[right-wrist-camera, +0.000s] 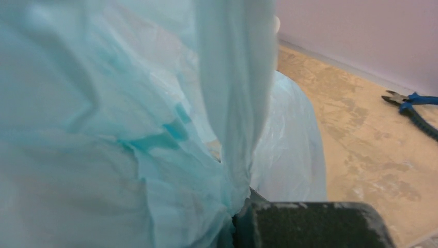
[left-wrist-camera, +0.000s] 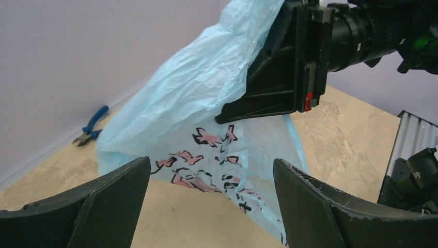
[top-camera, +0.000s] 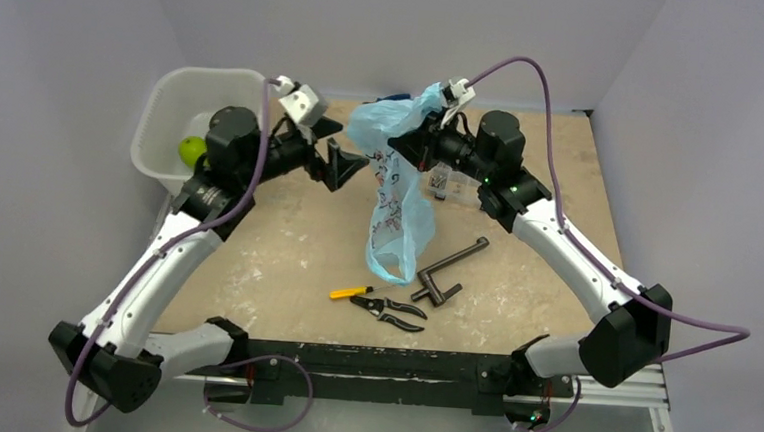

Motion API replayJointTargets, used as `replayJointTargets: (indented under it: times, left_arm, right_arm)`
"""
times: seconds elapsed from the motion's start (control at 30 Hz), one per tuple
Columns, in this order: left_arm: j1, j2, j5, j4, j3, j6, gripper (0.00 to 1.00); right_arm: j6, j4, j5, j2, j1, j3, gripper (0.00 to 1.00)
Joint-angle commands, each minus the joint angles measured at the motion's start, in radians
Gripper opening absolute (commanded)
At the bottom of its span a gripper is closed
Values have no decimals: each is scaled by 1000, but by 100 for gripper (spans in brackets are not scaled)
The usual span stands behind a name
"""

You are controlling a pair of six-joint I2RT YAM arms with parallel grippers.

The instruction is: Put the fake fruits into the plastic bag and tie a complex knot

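Note:
The light-blue plastic bag [top-camera: 394,212] with dark and pink print hangs from my right gripper [top-camera: 406,141], which is shut on its bunched top edge; the bag's bottom rests on the table. In the right wrist view the bag [right-wrist-camera: 129,103] fills most of the frame, pinched at the gripper [right-wrist-camera: 243,217]. My left gripper [top-camera: 346,164] is open and empty, just left of the bag; in its wrist view it [left-wrist-camera: 212,165] faces the printed side of the bag [left-wrist-camera: 206,103]. A bright green round fruit [top-camera: 193,149] lies in the white tub. The other fruits are out of view. No knot shows.
The white tub [top-camera: 164,113] stands at the back left. Black-handled cutters [top-camera: 392,312], a yellow-handled tool [top-camera: 348,293] and a dark metal crank [top-camera: 450,270] lie at the front middle. A clear box [top-camera: 443,180] sits behind the bag. Blue pliers [left-wrist-camera: 93,126] lie by the back wall.

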Motion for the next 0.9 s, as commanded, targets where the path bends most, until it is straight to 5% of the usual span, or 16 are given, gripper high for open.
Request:
replayJointTargets:
  times: [0.0,0.23,0.3,0.4,0.63,0.7,0.8,0.83,0.87]
  left_arm:
    - [-150,132,-262,-1,40,-6,90]
    - [-279,248,-404,30,69,2,88]
    - [-279,265,-432,13,83,-7,60]
    - [-216,232,-370,4,70,-19,0]
    - [11,164,126,-86,18,-141,0]
    - [20,163,185,-99,24,-138,0]
    - [15,200,281,-111,70,-130,0]
    - [10,226,316,-141,94,-101,0]
    - [3,241,331,-174,119,-57,0]
  right_arm:
    - [199,101,15,-8,3,46,0]
    - [276,127,1,-39,4,19,0]
    - [280,111,-13,-45,-1,15,0]
    - [195,-16,0,-65,-30,27,0]
    - [-148,-269,-40,-137,-199,-78,1]
    - [-258,-301,-86,-184,-203,-100,21]
    - [-431,-357,-133,-233,-201,-93,83]
    - [-456,-358,-126,-243,-200,-79,96]
    - [-470,-349,-102,-247,-198,-65,98]
